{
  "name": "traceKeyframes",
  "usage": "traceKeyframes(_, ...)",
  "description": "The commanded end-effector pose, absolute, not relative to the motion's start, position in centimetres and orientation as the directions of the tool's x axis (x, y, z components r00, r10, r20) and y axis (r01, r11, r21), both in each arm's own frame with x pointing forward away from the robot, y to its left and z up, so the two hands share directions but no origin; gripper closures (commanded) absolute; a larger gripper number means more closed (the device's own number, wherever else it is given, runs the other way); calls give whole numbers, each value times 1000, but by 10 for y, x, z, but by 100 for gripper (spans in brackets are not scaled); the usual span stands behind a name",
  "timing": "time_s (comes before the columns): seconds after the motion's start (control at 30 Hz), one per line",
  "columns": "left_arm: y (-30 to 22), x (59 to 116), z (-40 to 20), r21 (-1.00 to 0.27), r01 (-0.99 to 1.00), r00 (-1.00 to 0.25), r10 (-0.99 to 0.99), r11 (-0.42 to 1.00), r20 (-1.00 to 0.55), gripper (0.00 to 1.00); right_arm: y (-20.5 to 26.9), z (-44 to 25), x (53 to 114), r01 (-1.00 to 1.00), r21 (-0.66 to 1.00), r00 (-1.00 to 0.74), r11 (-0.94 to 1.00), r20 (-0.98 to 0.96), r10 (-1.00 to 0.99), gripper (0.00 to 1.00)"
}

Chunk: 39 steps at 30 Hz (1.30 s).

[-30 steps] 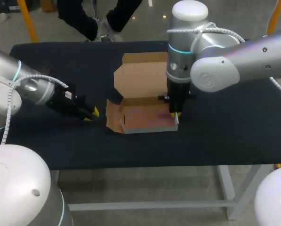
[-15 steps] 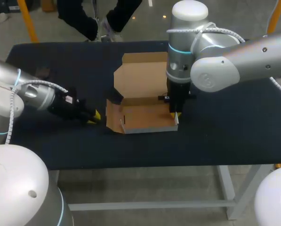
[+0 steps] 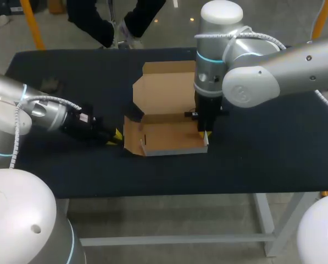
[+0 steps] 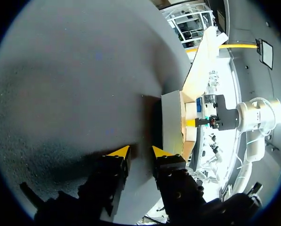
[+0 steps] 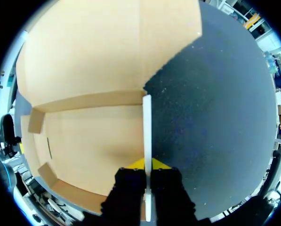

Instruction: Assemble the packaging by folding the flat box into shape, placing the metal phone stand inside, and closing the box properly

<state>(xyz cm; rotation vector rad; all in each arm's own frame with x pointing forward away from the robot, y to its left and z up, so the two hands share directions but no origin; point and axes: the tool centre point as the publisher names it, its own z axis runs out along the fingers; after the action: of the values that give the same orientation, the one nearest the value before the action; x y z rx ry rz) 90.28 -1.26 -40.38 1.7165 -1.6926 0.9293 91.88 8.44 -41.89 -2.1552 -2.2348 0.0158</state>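
Cardboard box, left jaws nearer

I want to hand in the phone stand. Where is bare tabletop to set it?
Bare table lies right of the box to the table's edge, along the front strip, and in the far left corner. Crowded: the open left gripper at the box's left flap, the right gripper shut on its right wall.

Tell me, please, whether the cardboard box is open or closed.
Open: the cardboard box has its lid laid back behind the tray.
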Motion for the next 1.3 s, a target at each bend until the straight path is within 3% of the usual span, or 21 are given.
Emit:
traceKeyframes(0.03,-12,906,-406,-79,-996,-33,-609,-49,793,74,85,-418,919,999,-36,-36,36,17,999,100)
traceKeyframes(1.3,-54,906,-391,-96,-995,-84,-523,4,848,73,85,-418,919,999,-36,-36,36,17,999,100)
